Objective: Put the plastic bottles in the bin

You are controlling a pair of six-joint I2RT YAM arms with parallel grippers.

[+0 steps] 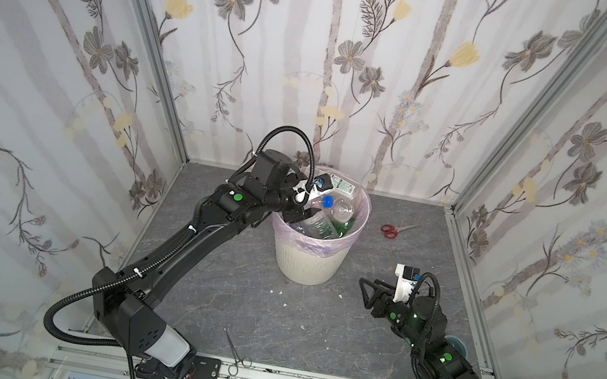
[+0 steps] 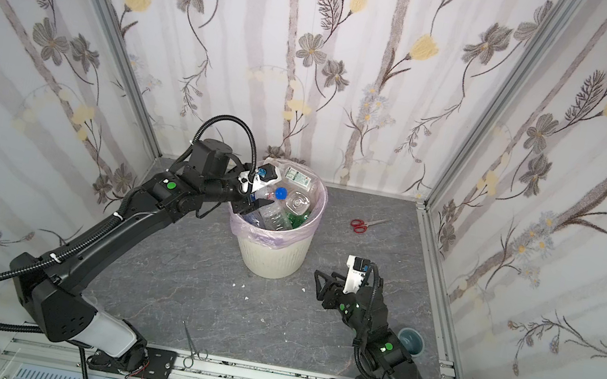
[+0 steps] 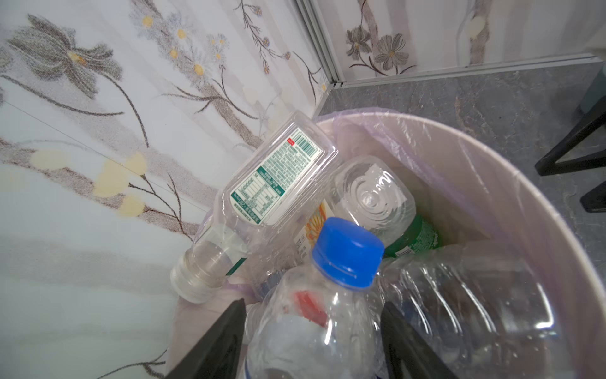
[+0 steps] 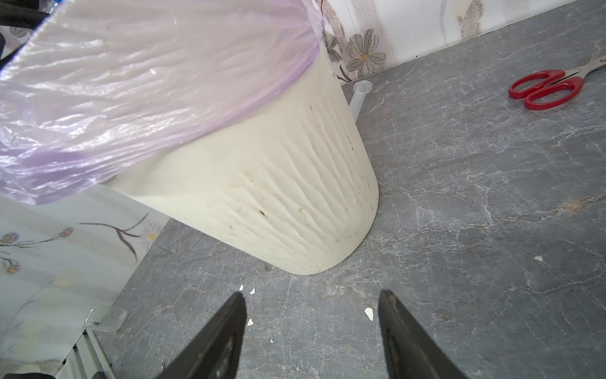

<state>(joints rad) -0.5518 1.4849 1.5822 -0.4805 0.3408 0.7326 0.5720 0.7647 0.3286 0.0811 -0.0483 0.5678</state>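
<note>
We catch the left pincer [image 3: 313, 302] over the bin [image 1: 305, 266], a blue-capped bottle [image 3: 321, 315] between its jaws with its long axis pointing straight ahead, cap foremost. Whether the jaws grip it or stand slack, we cannot tell. The right pincer [image 4: 311, 293] gapes empty, farther off.

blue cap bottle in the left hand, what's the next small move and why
Probably open the left hand wider and let the blue-capped bottle drop. The bottle sits between the jaws, over the mouth of the bin and above other bottles lying there, so it should land inside. Whether the jaws grip it is unclear.
</note>
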